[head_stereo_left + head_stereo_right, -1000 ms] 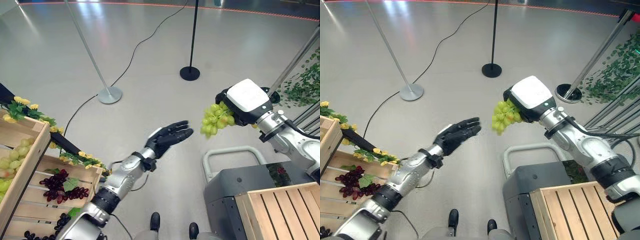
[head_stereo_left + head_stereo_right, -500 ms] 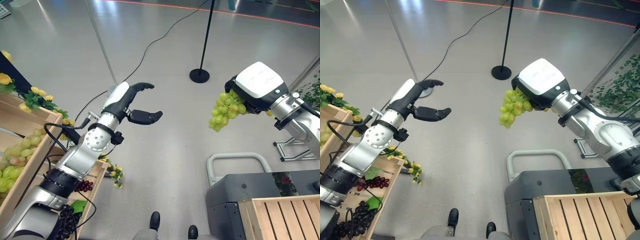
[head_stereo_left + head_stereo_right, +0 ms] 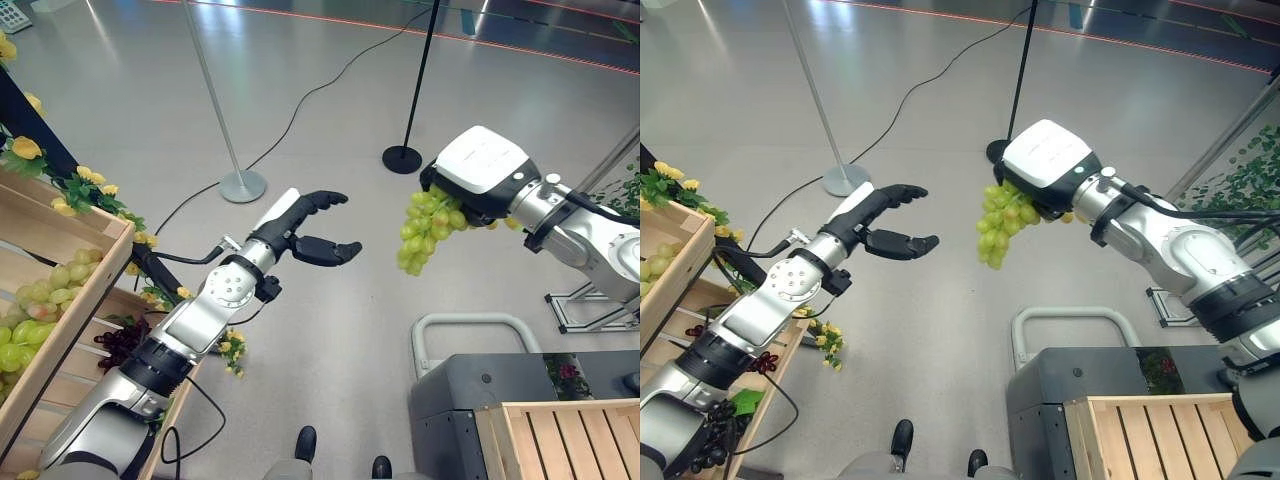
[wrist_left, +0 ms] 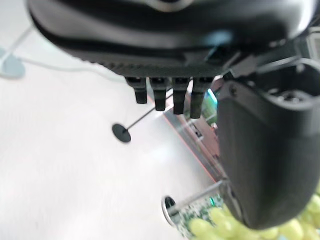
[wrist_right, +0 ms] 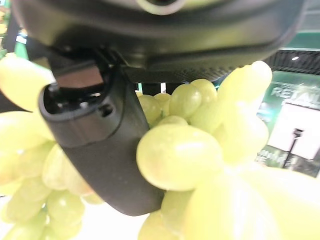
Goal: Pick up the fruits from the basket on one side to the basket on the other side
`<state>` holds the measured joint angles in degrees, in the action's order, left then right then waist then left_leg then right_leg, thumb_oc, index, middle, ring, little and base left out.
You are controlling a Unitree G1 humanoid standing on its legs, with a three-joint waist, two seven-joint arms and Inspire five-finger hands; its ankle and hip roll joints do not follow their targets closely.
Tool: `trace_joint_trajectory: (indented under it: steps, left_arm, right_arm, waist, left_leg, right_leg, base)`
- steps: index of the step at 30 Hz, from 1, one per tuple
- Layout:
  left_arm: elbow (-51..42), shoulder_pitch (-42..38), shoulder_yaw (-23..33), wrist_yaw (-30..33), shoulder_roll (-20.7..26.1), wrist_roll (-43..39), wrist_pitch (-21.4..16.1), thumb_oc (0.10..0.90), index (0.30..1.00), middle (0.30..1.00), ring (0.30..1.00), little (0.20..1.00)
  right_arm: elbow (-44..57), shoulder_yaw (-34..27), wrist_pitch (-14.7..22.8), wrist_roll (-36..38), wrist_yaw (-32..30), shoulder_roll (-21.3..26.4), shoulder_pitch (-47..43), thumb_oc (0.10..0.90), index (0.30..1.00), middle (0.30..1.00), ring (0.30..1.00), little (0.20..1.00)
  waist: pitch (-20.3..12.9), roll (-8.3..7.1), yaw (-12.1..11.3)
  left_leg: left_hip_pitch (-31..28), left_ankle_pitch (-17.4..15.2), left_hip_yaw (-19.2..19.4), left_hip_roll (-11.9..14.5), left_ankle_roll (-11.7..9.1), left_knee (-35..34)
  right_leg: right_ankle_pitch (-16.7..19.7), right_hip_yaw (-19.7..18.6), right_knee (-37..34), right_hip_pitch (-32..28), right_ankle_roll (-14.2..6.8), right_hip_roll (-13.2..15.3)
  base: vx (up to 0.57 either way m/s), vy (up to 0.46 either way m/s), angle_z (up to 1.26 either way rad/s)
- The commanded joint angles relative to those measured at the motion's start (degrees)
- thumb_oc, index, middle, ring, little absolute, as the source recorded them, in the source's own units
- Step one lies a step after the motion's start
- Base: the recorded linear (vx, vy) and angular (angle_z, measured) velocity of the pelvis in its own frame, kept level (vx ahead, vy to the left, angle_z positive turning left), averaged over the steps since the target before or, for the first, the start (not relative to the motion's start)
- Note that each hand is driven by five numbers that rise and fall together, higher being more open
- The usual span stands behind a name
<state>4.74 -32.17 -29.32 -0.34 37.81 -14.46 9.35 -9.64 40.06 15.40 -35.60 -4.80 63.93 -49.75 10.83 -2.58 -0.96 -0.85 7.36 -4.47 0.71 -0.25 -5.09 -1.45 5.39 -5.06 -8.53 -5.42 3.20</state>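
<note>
While the right hand [image 3: 482,178] curled round a green grape bunch [image 3: 424,227] aloft, the slatted wooden crate [image 3: 570,440] at five o'clock lay bare; the left hand [image 3: 305,225] stood spread, empty.

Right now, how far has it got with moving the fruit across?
Partway, it seems. The right hand is shut on a green grape bunch, hanging in the air over the floor. The left hand is open and holds nothing, facing the bunch. Green grapes and dark grapes lie in the wooden crates on the left, while the wooden crate on the right shows no fruit.
</note>
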Motion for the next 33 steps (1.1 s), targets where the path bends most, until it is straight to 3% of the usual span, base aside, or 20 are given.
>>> trace_joint_trajectory:
  steps: [1, 6, 16, 23, 33]
  left_arm:
    - [5.8, -7.9, 0.4, 0.6, -4.9, -9.9, -2.8, 0.8, 0.9, 0.9, 0.9, 0.9]
    - [8.7, -7.3, 2.1, 3.8, -11.6, -16.9, -3.9, 0.8, 0.9, 0.9, 0.9, 0.9]
    - [12.4, -8.2, 3.1, 2.6, -16.8, -25.0, -2.5, 0.8, 0.9, 0.9, 0.9, 0.9]
    - [14.1, -7.4, 2.8, -2.6, -18.9, -30.1, -1.9, 0.8, 0.9, 0.9, 0.9, 0.9]
    - [12.1, -7.3, 2.5, -14.6, -16.9, -36.6, -6.8, 0.8, 0.9, 0.9, 0.9, 0.9]
  right_arm:
    - [0.2, 1.2, -1.2, 1.6, -1.8, -2.9, -12.0, 0.4, 0.3, 0.3, 0.3, 0.3]
    - [1.9, 2.9, -0.4, 0.6, 0.0, -5.8, -13.9, 0.4, 0.3, 0.3, 0.3, 0.3]
    - [3.3, 5.7, -0.2, 1.3, 2.6, -9.0, -17.0, 0.4, 0.3, 0.3, 0.3, 0.3]
    - [4.5, 6.5, -0.5, 1.8, 4.2, -10.7, -18.2, 0.4, 0.3, 0.3, 0.3, 0.3]
    - [4.0, 8.6, -1.1, 0.6, 4.5, -9.8, -17.0, 0.4, 0.3, 0.3, 0.3, 0.3]
  waist:
    - [-8.8, -2.21, -0.3]
    - [-8.7, -2.3, 0.2]
    - [-8.7, -2.66, 0.1]
    - [-8.9, -2.64, 0.0]
    - [-9.1, -2.74, -0.2]
  left_leg:
    - [-5.0, -6.2, 3.4, 2.3, -2.4, 0.1]
    - [-5.0, -6.2, 3.6, 2.4, -2.4, 0.1]
    - [-5.2, -6.3, 3.6, 2.6, -2.5, 0.1]
    - [-5.3, -6.4, 3.6, 2.4, -2.4, 0.1]
    - [-5.6, -6.6, 4.2, 2.5, -2.5, 0.1]
  right_leg:
    - [4.2, 2.1, 0.1, 1.9, -1.6, 2.7]
    - [4.0, 1.6, 0.1, 2.0, -1.4, 2.5]
    - [3.6, 1.7, 0.1, 1.7, -1.4, 2.6]
    - [3.5, 1.4, 0.1, 1.7, -1.4, 2.6]
    - [3.7, 1.3, 0.1, 1.4, -1.3, 2.8]
  base:
    - [0.0, 0.0, 0.0]
    - [0.0, 0.0, 0.0]
    - [0.0, 0.0, 0.0]
    - [0.0, 0.0, 0.0]
    - [0.0, 0.0, 0.0]
